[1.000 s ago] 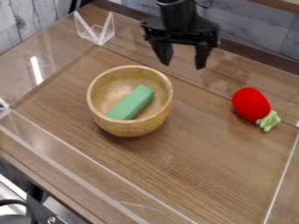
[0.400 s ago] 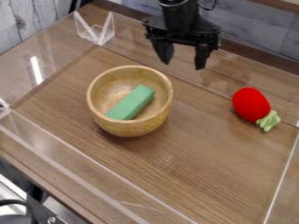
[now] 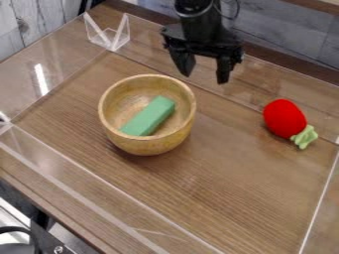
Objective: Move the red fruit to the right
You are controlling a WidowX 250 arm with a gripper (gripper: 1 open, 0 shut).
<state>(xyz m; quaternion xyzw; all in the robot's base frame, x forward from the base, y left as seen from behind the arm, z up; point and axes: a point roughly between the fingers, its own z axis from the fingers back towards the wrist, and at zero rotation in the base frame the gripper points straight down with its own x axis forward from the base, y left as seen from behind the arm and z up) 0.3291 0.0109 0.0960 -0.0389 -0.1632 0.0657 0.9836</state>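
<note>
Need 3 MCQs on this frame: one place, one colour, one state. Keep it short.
1. Where is the green block?
A. in the bowl
B. beside the red fruit
C. in the tool

2. What colour is the fruit's leafy tip?
A. brown
B. pale green
C. blue

3. What state is the tool in?
A. shut on the fruit
B. shut on the block
C. open, holding nothing

Answers:
1 A: the block lies inside the wooden bowl.
2 B: pale green leaves show at the fruit's lower right.
3 C: the fingers are spread above the table, well apart from the fruit.
</note>
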